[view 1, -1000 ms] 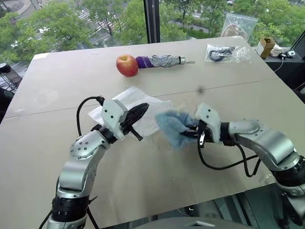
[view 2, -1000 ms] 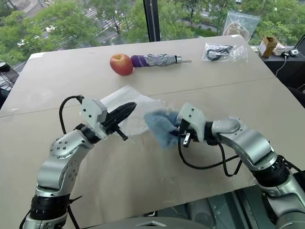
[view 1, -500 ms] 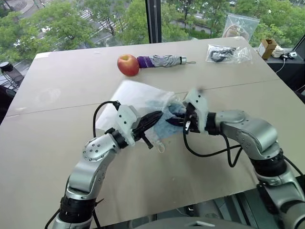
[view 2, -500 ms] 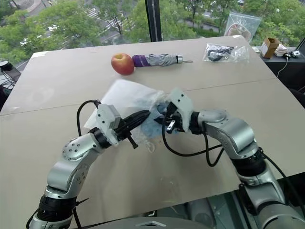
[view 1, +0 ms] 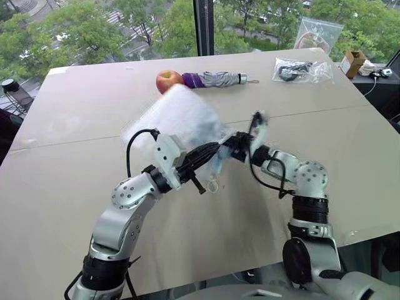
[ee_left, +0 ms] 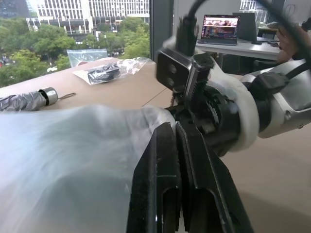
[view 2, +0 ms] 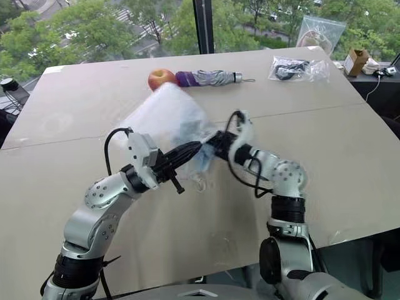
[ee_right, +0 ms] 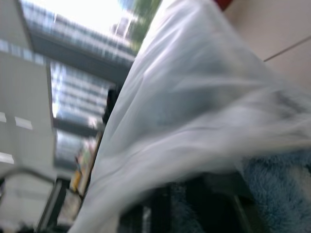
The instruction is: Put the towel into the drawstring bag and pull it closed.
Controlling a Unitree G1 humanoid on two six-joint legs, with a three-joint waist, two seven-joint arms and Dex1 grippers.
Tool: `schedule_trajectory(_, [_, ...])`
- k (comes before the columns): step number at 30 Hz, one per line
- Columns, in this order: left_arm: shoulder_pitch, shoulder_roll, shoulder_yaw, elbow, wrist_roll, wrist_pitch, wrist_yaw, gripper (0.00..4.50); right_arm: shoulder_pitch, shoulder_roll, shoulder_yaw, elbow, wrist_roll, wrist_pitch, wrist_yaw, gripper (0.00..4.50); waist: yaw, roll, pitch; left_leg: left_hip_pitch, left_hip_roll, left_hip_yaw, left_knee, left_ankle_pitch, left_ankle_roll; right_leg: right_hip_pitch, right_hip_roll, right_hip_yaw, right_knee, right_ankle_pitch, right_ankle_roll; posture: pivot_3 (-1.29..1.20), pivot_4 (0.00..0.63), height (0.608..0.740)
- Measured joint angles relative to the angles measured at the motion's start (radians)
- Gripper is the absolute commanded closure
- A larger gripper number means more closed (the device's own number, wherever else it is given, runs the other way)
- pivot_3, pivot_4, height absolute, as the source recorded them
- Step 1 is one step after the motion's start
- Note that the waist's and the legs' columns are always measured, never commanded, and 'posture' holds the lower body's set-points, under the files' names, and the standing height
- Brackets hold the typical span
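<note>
Left end effector [view 1: 209, 150] pinches drawstring bag [view 1: 178, 115] rim, lifting it above the table [view 1: 75, 112] mid-area so the mouth stays open; right end effector [view 2: 215, 140] pushes towel [ee_right: 277, 184] inside, its opening unclear.

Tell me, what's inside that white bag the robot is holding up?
Through the thin drawstring bag, the light-blue towel shows near the opening, where the right gripper reaches in. How deep the towel sits is hidden by the fabric.
</note>
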State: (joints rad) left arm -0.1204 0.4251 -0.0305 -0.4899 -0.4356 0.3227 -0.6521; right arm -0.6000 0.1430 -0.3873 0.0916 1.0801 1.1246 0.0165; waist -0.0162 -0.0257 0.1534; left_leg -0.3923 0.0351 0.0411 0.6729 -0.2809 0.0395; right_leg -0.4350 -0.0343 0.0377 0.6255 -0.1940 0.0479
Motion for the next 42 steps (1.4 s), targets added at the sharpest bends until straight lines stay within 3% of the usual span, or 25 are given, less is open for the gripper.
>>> schedule_trajectory(5, [-0.029,-0.04,0.001,0.035,0.0,-0.002,0.021,4.5,0.0,-0.002,0.05,-0.009,0.108,-0.006,-0.136,0.28,-0.019,0.001,0.0,-0.002,0.0,-0.003,0.0,0.0,0.0,-0.004,0.005,0.0,0.002,0.0,0.0,0.0,0.15,0.74])
schedule_trajectory(10, [-0.102,-0.077,0.025,0.116,0.0,-0.01,0.039,4.5,0.037,-0.095,0.166,-0.095,0.061,0.038,-0.073,0.28,-0.021,0.001,0.0,-0.003,0.001,-0.006,0.0,0.0,0.0,-0.004,0.006,-0.003,0.003,0.0,0.0,0.0,0.15,0.74])
schedule_trajectory(18, [-0.131,-0.084,0.038,0.151,-0.002,-0.012,0.039,4.5,0.127,-0.473,0.413,-0.278,-0.146,0.01,0.233,0.28,-0.024,0.001,0.0,-0.005,-0.002,-0.006,0.0,0.0,0.0,-0.004,0.003,-0.002,0.001,0.0,0.0,0.0,0.15,0.74])
schedule_trajectory(22, [-0.129,-0.081,0.038,0.151,-0.002,-0.009,0.032,4.5,0.127,-0.486,0.525,-0.311,-0.255,-0.056,0.297,0.28,-0.025,0.001,0.0,-0.004,0.001,-0.007,0.0,0.0,0.0,-0.004,0.007,-0.003,0.002,0.0,0.0,0.0,0.15,0.74])
schedule_trajectory(25, [-0.129,-0.08,0.037,0.151,-0.001,-0.006,0.026,4.5,0.125,-0.481,0.583,-0.312,-0.334,-0.096,0.299,0.88,-0.021,0.001,0.0,-0.004,0.001,-0.008,0.001,0.0,0.0,-0.004,0.007,-0.004,0.002,0.0,0.0,0.0,0.15,0.74])
schedule_trajectory(28, [-0.124,-0.078,0.03,0.148,-0.001,-0.004,0.022,4.5,0.125,-0.432,0.592,-0.306,-0.395,-0.148,0.289,2.19,-0.02,0.001,0.0,-0.005,0.001,-0.007,0.001,0.0,0.0,-0.004,0.007,-0.003,0.002,0.0,0.0,0.0,0.15,0.74])
schedule_trajectory(32, [-0.106,-0.069,0.02,0.146,-0.001,0.005,0.008,4.5,0.117,-0.386,0.594,-0.302,-0.415,-0.149,0.31,4.32,-0.019,0.001,0.0,-0.005,0.001,-0.008,0.001,0.0,0.0,-0.004,0.006,-0.003,0.002,0.0,0.0,0.0,0.15,0.74])
schedule_trajectory(40, [-0.105,-0.066,0.002,0.145,-0.002,0.015,-0.015,4.5,-0.029,-0.157,0.542,-0.109,-0.477,-0.284,0.275,4.47,-0.021,0.001,0.0,-0.004,0.001,-0.008,0.001,0.0,0.0,-0.004,0.007,-0.004,0.004,0.0,0.0,0.0,0.15,0.74])
schedule_trajectory(42, [-0.106,-0.063,0.016,0.147,-0.001,0.017,-0.011,4.5,-0.061,-0.056,0.454,0.003,-0.496,-0.396,0.203,4.47,-0.021,0.001,0.0,-0.005,0.001,-0.008,0.001,0.001,-0.001,-0.005,0.007,-0.004,0.004,0.0,0.0,0.0,0.15,0.74])
